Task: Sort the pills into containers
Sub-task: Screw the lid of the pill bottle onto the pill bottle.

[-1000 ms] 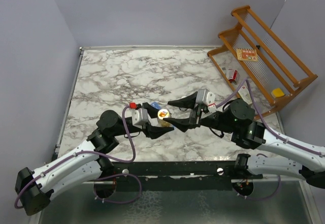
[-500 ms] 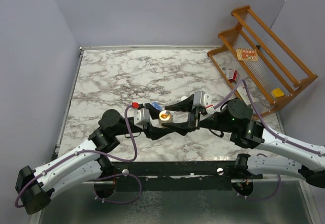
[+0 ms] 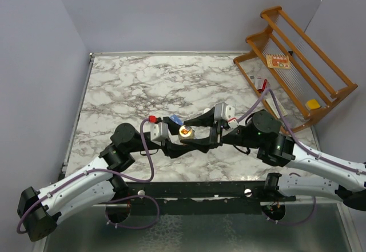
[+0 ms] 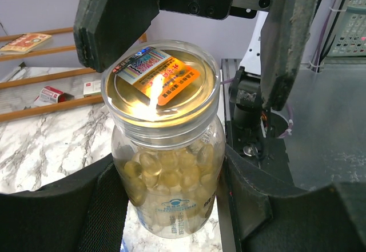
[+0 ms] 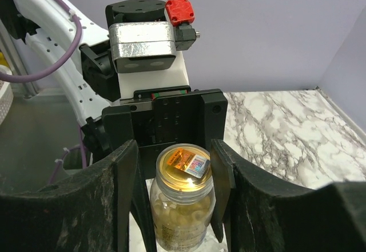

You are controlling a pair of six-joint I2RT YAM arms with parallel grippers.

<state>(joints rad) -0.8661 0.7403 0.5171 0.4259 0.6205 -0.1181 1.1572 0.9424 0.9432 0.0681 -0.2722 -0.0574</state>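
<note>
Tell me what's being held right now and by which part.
The left gripper holds the pill bottle by its body, below the lid. The right gripper is open, its fingers flanking the lid without clamping it.

A white-and-grey marbled surface (image 3: pixel 143 80) lies under even light, boxed in by plain lavender walls (image 3: pixel 171 12). A slatted wooden rack (image 3: pixel 297 63) stands at its far right corner, holding a small printed card (image 3: pixel 278 62).
</note>
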